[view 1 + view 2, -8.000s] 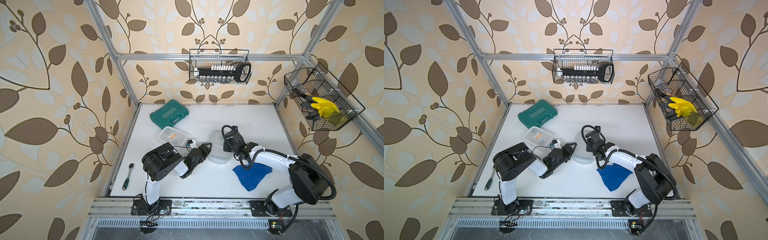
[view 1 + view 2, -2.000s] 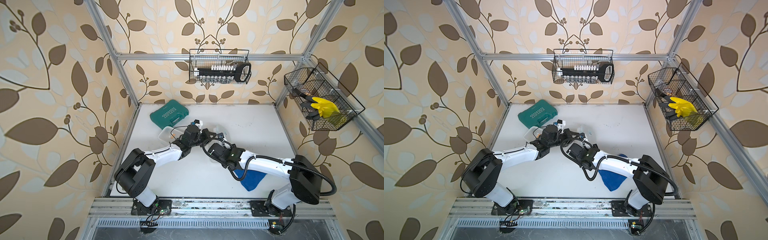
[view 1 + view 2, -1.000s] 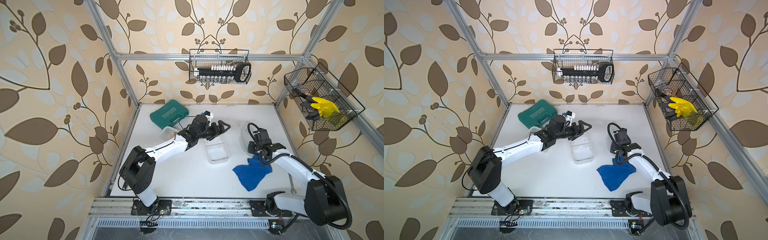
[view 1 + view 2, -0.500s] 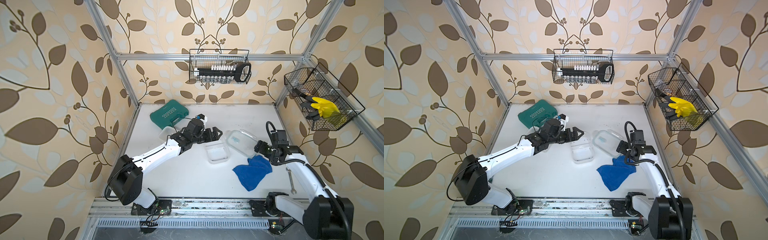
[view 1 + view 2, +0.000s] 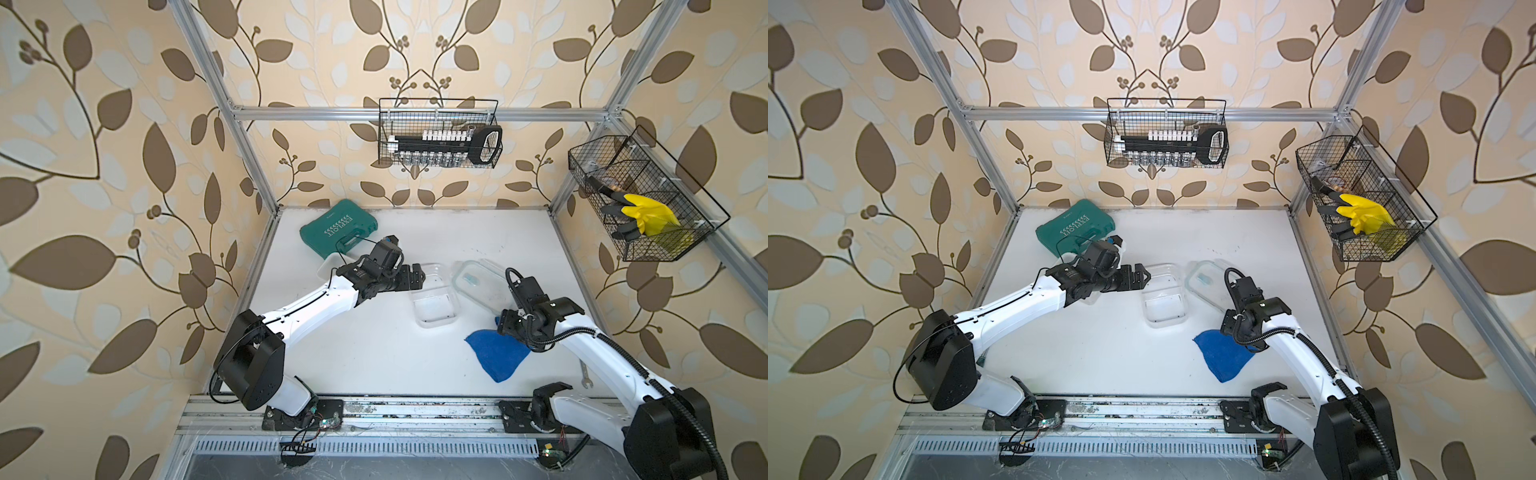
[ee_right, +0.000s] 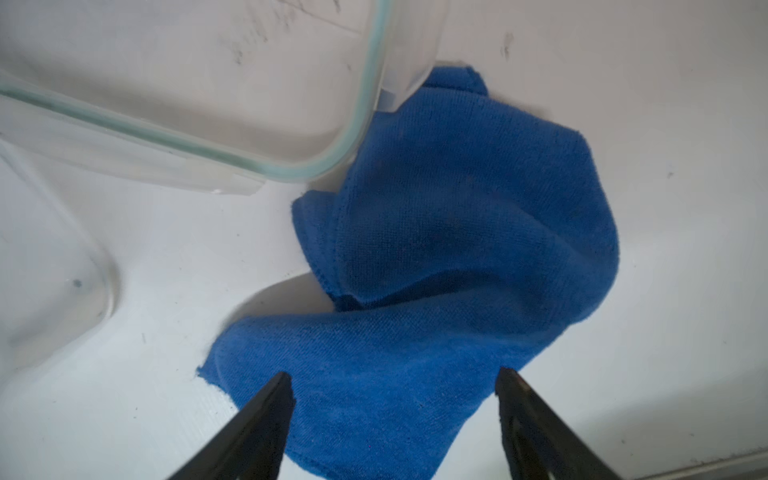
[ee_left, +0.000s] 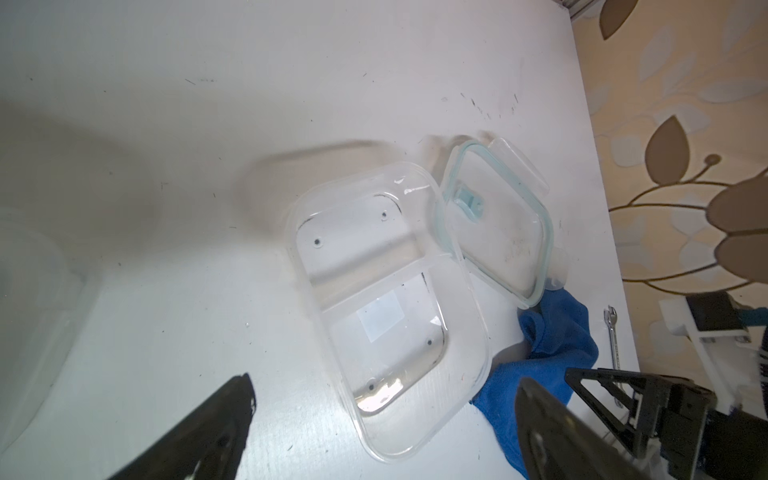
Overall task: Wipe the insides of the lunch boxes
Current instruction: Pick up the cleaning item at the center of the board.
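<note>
Clear divided box open at the middle of the white table, glossy plastic, rounded corners, two shallow wells, second box partly hidden under the left arm, teal-rimmed lid just beside the divided box, soft blue cloth crumpled, left gripper spread wide and empty, right gripper spread apart over the cloth.

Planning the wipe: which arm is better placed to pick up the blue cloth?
Right. The right claw hangs open over the blue cloth; the left claw, also open, sits by the divided lunch box, farther away.
</note>
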{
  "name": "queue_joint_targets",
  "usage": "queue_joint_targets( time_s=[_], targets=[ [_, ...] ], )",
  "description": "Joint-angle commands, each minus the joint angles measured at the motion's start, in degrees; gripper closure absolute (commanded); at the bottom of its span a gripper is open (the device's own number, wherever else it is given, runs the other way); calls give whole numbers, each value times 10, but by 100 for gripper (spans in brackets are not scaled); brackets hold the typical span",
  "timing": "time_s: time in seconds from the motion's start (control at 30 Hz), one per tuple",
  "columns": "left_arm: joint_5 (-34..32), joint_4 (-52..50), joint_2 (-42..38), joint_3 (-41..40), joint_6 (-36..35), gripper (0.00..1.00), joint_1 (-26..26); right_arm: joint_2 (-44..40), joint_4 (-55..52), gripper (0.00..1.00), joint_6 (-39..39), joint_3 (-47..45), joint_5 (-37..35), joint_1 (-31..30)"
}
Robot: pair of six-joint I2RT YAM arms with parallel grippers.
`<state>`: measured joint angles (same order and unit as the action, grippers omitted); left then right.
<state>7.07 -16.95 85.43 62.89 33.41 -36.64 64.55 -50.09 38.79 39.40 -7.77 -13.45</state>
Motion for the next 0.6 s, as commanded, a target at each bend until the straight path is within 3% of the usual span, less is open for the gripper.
queue_joint_targets(
  time_s=[0.0, 0.2, 0.27, 0.37, 0.43, 0.53, 0.57],
  targets=[
    [17, 7, 10, 8, -11, 1, 7, 48, -8, 22, 13, 12, -19, -4],
    [12, 12, -12, -1, -10, 1, 15, 151, 14, 26, 23, 15, -21, -39],
    [12, 16, -18, -2, -10, 1, 18, 175, 24, 32, 36, 16, -32, -59],
    [18, 13, -15, -1, -14, 1, 22, 191, 64, 62, 62, -12, -21, -71],
    [17, 7, -16, -2, -18, 1, 27, 169, 55, 80, 87, -16, -49, -105],
    [22, 7, -18, -12, -20, 1, 41, 102, -5, 98, 124, 4, -106, -153],
    [24, 8, -18, -15, -22, 1, 45, 80, -26, 100, 130, 13, -122, -165]
  ],
)
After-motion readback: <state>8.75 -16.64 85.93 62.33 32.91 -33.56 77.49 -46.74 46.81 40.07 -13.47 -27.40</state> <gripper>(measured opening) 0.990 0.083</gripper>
